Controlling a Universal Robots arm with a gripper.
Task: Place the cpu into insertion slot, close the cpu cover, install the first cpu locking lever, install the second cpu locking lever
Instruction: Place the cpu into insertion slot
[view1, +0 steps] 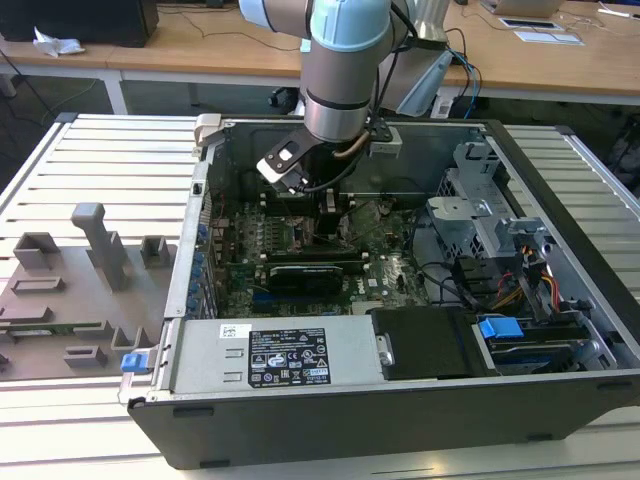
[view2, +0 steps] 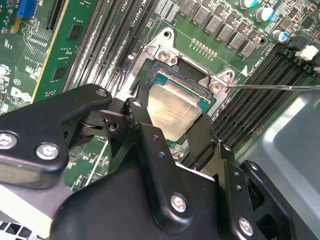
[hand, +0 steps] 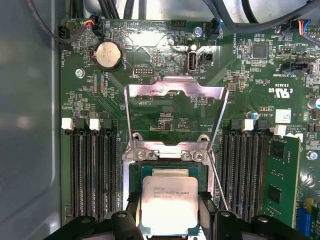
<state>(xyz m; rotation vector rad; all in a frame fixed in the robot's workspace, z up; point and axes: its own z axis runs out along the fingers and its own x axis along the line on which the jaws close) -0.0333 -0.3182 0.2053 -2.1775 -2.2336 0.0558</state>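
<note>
We see the fingers (view2: 137, 122) closed onto the cpu (view2: 175, 107), one pad on each of two opposite edges and spread no wider than the chip itself. What matters here is the vertical relation. The cpu lies directly over the slot (hand: 165, 150), its sides squared with the socket's metal rim, and the chip's green border shows around the grey lid in both wrist views. We cannot tell whether it has bottomed in the socket or hangs just above it. The two gripped edges of the cpu run toward the cover (hand: 175, 89), which stands tipped up on its hinge at the far side of the slot, well clear of the chip and the fingers. A thin lever (view2: 270, 87) lies swung out beside the socket, not hooked down. In the exterior view the arm (view1: 345, 70) comes in from the top centre of the frame and drops almost straight down into the open case (view1: 330, 420). Its wrist is near the middle of the picture above the board (hand: 85, 100), and the case rests on a slatted desk (view1: 100, 160).
</note>
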